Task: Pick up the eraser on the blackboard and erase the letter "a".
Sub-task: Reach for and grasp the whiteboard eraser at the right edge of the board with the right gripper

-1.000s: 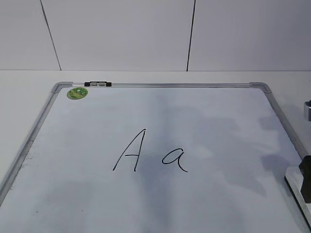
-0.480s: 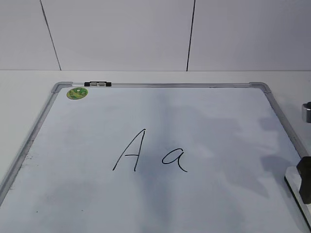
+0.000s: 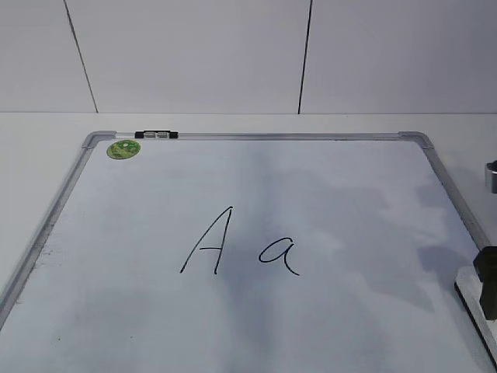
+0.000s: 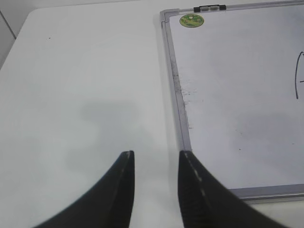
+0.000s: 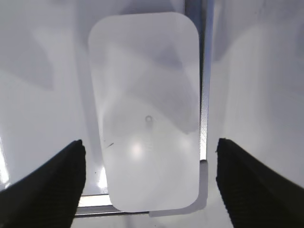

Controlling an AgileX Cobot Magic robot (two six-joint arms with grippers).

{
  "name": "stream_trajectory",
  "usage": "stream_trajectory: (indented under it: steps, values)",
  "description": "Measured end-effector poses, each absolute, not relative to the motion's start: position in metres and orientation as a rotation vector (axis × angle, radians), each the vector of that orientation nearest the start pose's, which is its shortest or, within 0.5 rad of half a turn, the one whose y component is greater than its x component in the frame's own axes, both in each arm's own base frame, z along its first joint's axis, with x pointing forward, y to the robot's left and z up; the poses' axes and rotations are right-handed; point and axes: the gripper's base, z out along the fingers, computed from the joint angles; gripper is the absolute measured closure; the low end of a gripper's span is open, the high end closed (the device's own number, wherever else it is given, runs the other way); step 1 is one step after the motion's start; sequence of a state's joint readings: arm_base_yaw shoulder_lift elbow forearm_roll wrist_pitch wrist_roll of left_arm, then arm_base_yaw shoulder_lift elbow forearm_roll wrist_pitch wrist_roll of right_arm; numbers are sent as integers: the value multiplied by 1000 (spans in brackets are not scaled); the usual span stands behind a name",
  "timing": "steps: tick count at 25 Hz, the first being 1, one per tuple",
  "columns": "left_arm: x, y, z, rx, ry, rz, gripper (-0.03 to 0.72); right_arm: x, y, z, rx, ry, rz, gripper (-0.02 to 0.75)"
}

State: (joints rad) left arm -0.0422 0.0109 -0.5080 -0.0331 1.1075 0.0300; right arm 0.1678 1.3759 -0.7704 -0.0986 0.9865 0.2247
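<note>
The blackboard (image 3: 311, 186) is a white board in a silver frame, lying flat. A small handwritten letter "a" (image 3: 279, 254) sits near its middle, right of a taller capital "A" (image 3: 208, 242). The white eraser (image 5: 145, 109) lies at the board's near right corner, against the frame (image 5: 205, 95) and overlapping the bottom rail. My right gripper (image 5: 149, 142) is open wide and straddles the eraser's near end with both fingers clear of its sides. In the exterior view only the eraser's edge (image 3: 466, 286) and one dark finger (image 3: 488, 284) show. My left gripper (image 4: 156, 154) is open and empty over the table.
A green sticker (image 3: 123, 149) and a black-and-clear clip (image 3: 156, 134) sit at the board's far left corner. The left gripper hovers beside the board's left frame rail (image 4: 176, 95), over bare white table (image 4: 85, 85). A white wall rises behind the board.
Hardly anything: the right gripper's finger at the right edge of the exterior view has shifted very slightly. The board, the letters and the eraser have stayed put.
</note>
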Motion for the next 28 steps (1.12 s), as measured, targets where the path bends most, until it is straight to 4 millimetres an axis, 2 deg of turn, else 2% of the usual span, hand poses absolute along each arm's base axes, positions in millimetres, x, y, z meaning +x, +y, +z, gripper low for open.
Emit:
stream_trajectory:
  steps: [9, 28]
  values:
    - [-6, -2, 276, 78, 2092, -47, 454, 223, 30, 198, 12, 3102, -118, 59]
    - [-6, -2, 276, 78, 2092, -47, 454, 225, 31, 197, 9, 3087, -115, 62]
